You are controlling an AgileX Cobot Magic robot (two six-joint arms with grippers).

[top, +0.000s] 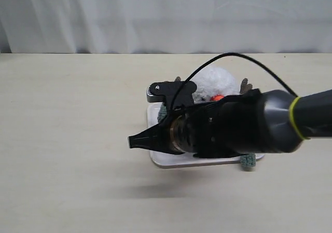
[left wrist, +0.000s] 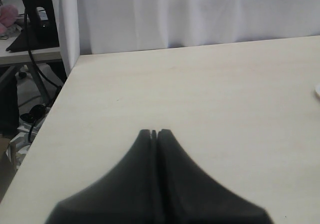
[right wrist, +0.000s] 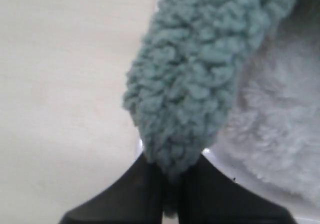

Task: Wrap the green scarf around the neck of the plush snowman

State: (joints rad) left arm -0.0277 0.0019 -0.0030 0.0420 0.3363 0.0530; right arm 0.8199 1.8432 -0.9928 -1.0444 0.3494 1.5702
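The plush snowman (top: 220,82) lies on a white tray (top: 166,160), mostly hidden behind my right arm; its white head, orange nose and brown arms show. Bits of the green scarf (top: 162,113) peek out at the tray's left side and front right corner. In the right wrist view my right gripper (right wrist: 172,179) is shut on the fuzzy scarf (right wrist: 195,84), right beside the snowman's white fur (right wrist: 280,119). My right gripper (top: 132,141) points left over the tray's left edge. My left gripper (left wrist: 154,132) is shut and empty over bare table.
The tray's rim (right wrist: 225,164) shows under the held scarf. A black cable (top: 244,59) arcs over the right arm. In the left wrist view the table's edge (left wrist: 60,89) drops to a floor with cables, and a white curtain hangs behind the table.
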